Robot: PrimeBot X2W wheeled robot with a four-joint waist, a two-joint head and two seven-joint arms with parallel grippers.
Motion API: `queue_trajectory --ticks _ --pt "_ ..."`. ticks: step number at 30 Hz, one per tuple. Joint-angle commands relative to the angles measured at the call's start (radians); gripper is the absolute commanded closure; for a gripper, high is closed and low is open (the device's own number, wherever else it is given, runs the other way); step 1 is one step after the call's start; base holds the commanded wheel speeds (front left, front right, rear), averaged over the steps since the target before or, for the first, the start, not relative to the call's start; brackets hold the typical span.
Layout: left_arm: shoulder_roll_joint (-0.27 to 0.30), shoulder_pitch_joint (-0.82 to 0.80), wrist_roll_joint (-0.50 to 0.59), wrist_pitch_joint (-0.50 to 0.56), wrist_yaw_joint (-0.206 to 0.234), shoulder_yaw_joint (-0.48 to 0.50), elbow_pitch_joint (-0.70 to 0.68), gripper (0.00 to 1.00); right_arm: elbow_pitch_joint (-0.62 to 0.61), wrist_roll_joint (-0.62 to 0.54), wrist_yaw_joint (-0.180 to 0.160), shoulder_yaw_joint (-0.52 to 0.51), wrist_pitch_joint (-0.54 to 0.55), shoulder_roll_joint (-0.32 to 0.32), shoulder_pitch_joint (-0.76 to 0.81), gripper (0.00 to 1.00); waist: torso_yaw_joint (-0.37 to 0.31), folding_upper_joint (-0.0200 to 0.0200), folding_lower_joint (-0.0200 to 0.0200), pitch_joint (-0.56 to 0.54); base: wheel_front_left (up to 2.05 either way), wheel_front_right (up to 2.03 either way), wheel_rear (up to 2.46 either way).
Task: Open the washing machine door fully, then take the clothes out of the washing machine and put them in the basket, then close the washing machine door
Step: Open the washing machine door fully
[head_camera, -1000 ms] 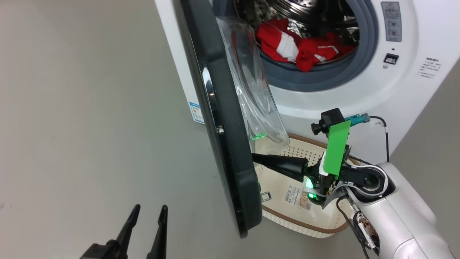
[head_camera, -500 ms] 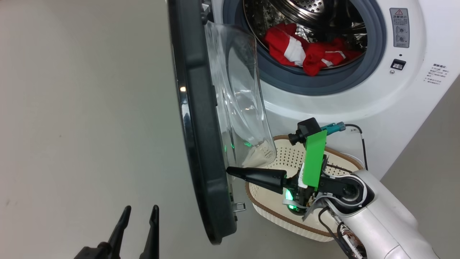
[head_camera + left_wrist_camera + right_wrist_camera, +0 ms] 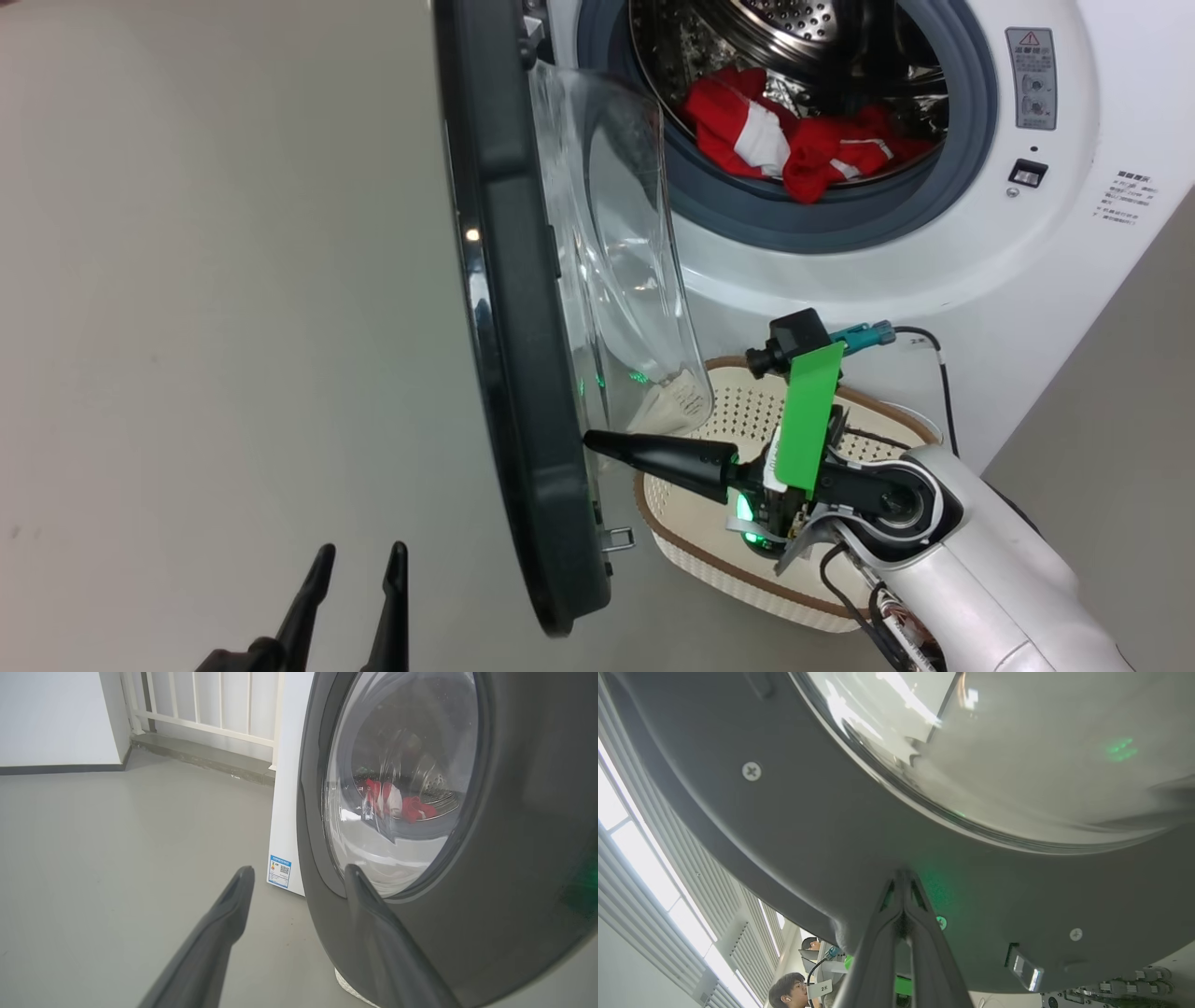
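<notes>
Head view: the washing machine door (image 3: 523, 373) stands open, edge-on at centre. Red clothes (image 3: 794, 140) lie inside the washing machine (image 3: 934, 271), upper right. The basket (image 3: 691, 523) sits lower right. The left gripper (image 3: 362, 551), lower left, is spread and empty.
Left wrist view: the door's black rim is at right.
Right wrist view: the right gripper (image 3: 903, 875) is pinched closed, tips touching the door's inner rim.

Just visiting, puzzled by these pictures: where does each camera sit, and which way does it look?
Head view: on the head, looking down at the washing machine door, clothes, basket; left gripper and right gripper show.
Left wrist view: left wrist, facing the door's outside past its open fingers.
Right wrist view: right wrist, facing the door's inside past its shut fingers.
Shared: head and left wrist both show the clothes.
</notes>
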Motion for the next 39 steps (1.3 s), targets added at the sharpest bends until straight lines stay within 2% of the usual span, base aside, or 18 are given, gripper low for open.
queue_trajectory --ticks 1,18,26,32,36,39 --pt "0.010 -0.009 0.005 -0.012 0.001 0.032 -0.024 0.00 -0.028 -0.014 0.005 -0.005 -0.017 0.026 -0.001 0.00 -0.003 0.0000 0.0000 -0.005 0.00 0.00 0.00" --pt "0.010 -0.005 0.030 -0.012 -0.021 0.048 0.004 0.00 0.045 -0.155 0.005 -0.149 -0.201 0.025 0.178 0.00 -0.037 0.0000 0.0000 -0.039 0.00 0.00 0.00" --pt "0.010 -0.002 0.033 -0.012 -0.024 0.065 0.005 0.00 0.069 -0.236 0.005 -0.210 -0.352 -0.005 0.297 0.00 -0.071 0.0000 0.0000 -0.042 0.00 0.00 0.00" --pt "0.010 -0.005 0.030 -0.012 -0.024 0.070 0.004 0.00 0.086 -0.372 0.005 -0.191 -0.539 -0.065 0.341 0.00 -0.088 0.0000 0.0000 -0.037 0.00 0.00 0.00" --pt "0.010 -0.005 0.027 -0.012 -0.023 0.072 0.004 0.00 0.106 -0.511 0.005 -0.118 -0.706 -0.121 0.347 0.00 -0.098 0.0000 0.0000 -0.035 0.00 0.00 0.00" --pt "0.010 -0.005 0.028 -0.012 -0.023 0.077 0.005 0.00 0.122 -0.574 0.005 -0.062 -0.817 -0.145 0.339 0.00 -0.107 0.0000 0.0000 -0.037 0.00 0.00 0.00"
